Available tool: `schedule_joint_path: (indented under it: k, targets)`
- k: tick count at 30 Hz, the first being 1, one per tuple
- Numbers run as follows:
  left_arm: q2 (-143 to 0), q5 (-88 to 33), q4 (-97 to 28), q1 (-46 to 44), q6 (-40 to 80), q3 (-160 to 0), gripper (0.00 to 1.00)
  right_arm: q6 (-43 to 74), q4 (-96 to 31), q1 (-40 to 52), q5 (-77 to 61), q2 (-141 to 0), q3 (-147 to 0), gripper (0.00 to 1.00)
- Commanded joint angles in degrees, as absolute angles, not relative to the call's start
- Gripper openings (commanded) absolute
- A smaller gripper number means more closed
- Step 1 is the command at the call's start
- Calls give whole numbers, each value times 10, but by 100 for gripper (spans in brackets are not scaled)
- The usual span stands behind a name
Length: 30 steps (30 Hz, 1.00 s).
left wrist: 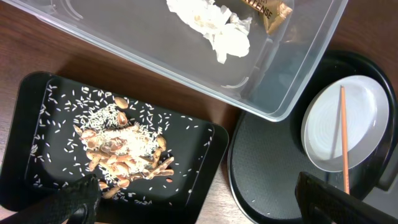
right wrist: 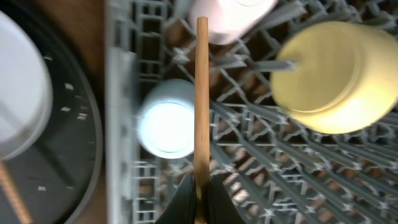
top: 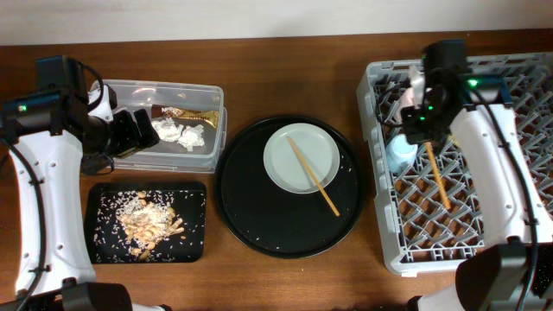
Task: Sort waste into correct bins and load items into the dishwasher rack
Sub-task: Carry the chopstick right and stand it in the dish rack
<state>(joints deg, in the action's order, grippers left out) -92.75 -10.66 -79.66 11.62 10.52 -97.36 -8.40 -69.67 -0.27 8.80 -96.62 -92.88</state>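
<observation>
Looks nearly finished. Holds yellow bowl [right wrist: 329, 78], light-blue cup [right wrist: 166, 126] and pink cup [right wrist: 230, 18] in the grey dishwasher rack [top: 406, 233] already. Leaves pale plate [top: 285, 168] and second chopstick [top: 313, 177] on the round black tray [top: 259, 216], unloaded. Keeps tissue [top: 177, 132] and foil wrapper [top: 186, 113] in the clear tub [top: 164, 86], food scraps [top: 147, 220] on the flat black tray [top: 104, 242]. Grips one chopstick [right wrist: 201, 93] above the rack with the right end effector [right wrist: 198, 199] clamped tight; hovers the left end effector [left wrist: 199, 205] wide open and empty by the tub.
</observation>
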Motion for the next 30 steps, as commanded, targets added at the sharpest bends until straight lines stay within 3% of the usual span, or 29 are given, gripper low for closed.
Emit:
schedule_joint_path:
  k: [1, 10, 21, 22, 23, 24, 30]
  targets:
    - [-918, -106, -796, 118, 111, -975, 99, -143, -698, -39, 102, -980, -928, 4]
    - [-918, -106, -796, 118, 111, -975, 99, -145, -696, -114, 93, -1018, -927, 4]
    - [-918, -106, -796, 118, 111, -975, 99, -146, -650, -120, 65, -1064, -927, 6]
    - [-918, -106, -796, 118, 111, -975, 99, -146, -646, -120, 65, -1068, -927, 15]
    - [-918, -106, -796, 118, 111, -975, 99, -146, -645, -120, 65, -1069, -927, 30]
    - [-918, -106, -796, 118, 111, -975, 99, -146, -644, -120, 65, -1071, -927, 34]
    - [-918, -106, -796, 118, 111, -975, 99, -145, -642, -120, 64, -1072, -927, 39]
